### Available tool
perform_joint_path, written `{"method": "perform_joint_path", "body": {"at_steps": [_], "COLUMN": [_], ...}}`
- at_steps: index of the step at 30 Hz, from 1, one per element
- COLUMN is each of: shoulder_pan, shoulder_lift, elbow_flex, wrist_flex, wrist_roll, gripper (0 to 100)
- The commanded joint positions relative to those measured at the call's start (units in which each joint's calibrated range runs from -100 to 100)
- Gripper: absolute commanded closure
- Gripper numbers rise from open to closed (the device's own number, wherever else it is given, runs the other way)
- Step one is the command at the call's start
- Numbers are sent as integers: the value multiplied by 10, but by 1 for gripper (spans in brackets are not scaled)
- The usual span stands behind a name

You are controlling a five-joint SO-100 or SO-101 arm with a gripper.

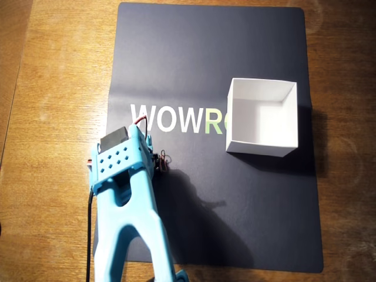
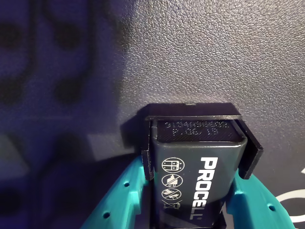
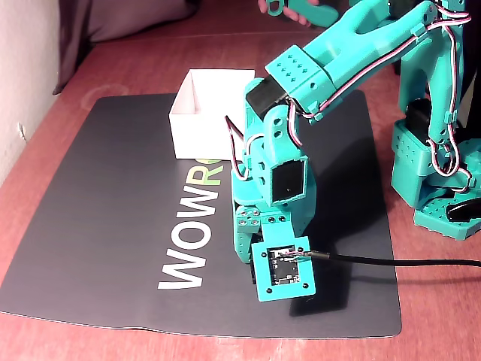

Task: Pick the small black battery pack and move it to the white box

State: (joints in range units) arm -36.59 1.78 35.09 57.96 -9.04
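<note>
The jaws stand on either side of the battery pack (image 2: 198, 179) in the wrist view, their teal fingers (image 2: 121, 200) pressed against its two long sides — clamped on it, as far as the close picture shows. The pack sits upright in the grip, its "PROCELL" lettering facing the camera and its black end cap toward the dark mat (image 2: 200, 57) beyond. Whether it rests on the mat or hangs just above it, I cannot tell.

In the overhead view the gripper (image 1: 126, 150) is low over the mat's left edge, near the counter's left side, beside the first letters of the white print. Thin red wires (image 1: 141, 120) curl out by its tip. The white box (image 1: 261, 117) stands open and empty well apart, toward the counter's right edge and a little farther from the arm's base.

The step in hand appears to be the lift. To do it well, keep the squeeze steady and rise straight until the pack would clear the box's thin upright walls (image 1: 258, 147) — they look light enough to be pushed aside by a low pass. Then swing across and centre over the opening before letting go, minding that the loose wires do not snag the rim.
</note>
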Motion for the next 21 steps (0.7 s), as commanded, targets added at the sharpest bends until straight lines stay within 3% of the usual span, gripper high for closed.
{"method": "perform_joint_path", "body": {"at_steps": [1,21], "shoulder_pan": [6,6], "shoulder_lift": [0,-12], "elbow_flex": [-7,-18], "wrist_flex": [11,40], "wrist_roll": [0,0], "gripper": [89,89]}}
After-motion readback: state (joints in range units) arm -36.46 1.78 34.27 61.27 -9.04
